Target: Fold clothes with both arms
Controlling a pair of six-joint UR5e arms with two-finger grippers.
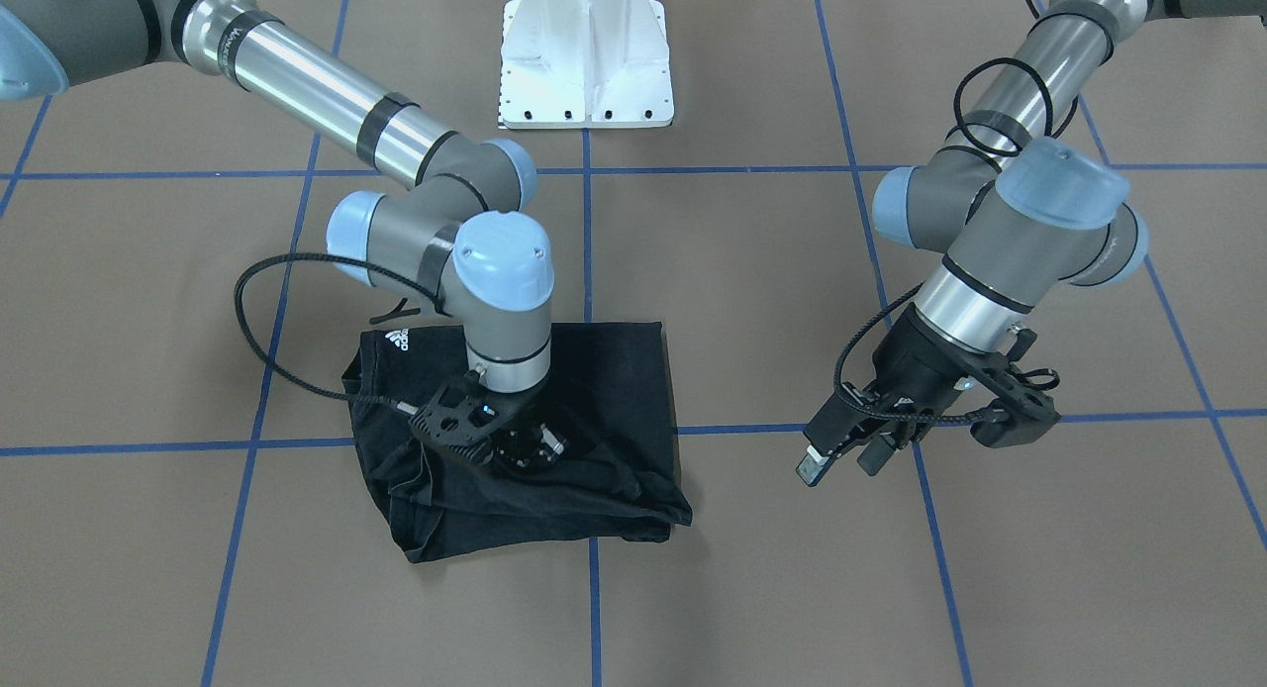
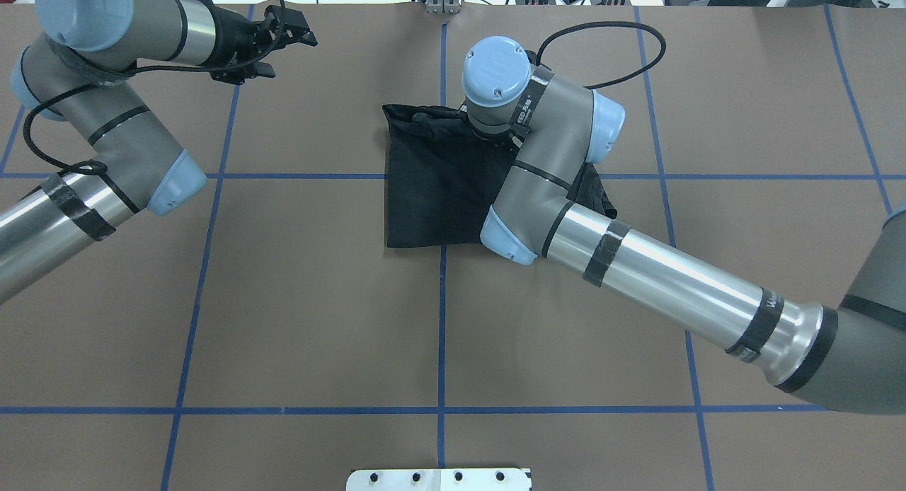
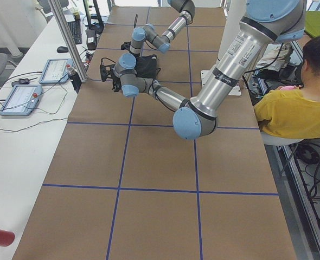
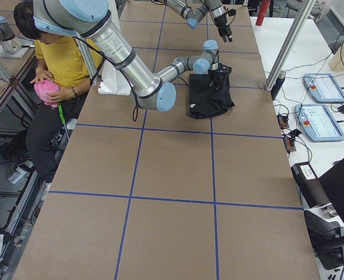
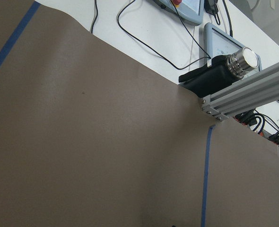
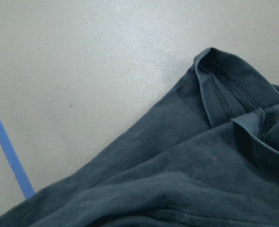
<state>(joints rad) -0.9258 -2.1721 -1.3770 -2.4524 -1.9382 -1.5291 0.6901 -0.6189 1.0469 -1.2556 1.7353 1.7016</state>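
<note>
The black T-shirt point(image 1: 614, 390) lies folded in a rough square near the table's middle, its white three-stripe logo point(image 1: 399, 339) on top at one corner. It also shows in the overhead view point(image 2: 432, 187) and fills the lower right of the right wrist view point(image 6: 177, 179). The graphic is hidden. My right gripper point(image 1: 525, 447) points down into the shirt's bunched edge on the operators' side. My wrist and the dark cloth hide its fingertips. My left gripper point(image 1: 841, 461) hangs open and empty above bare table, well clear of the shirt; it also shows in the overhead view point(image 2: 272, 49).
The white pedestal base point(image 1: 586, 63) stands at the robot's side of the table. An aluminium post point(image 5: 253, 90) and a steel flask point(image 5: 243, 59) stand at the table edge beyond my left gripper. A seated person in yellow point(image 3: 290, 108) is beside the table.
</note>
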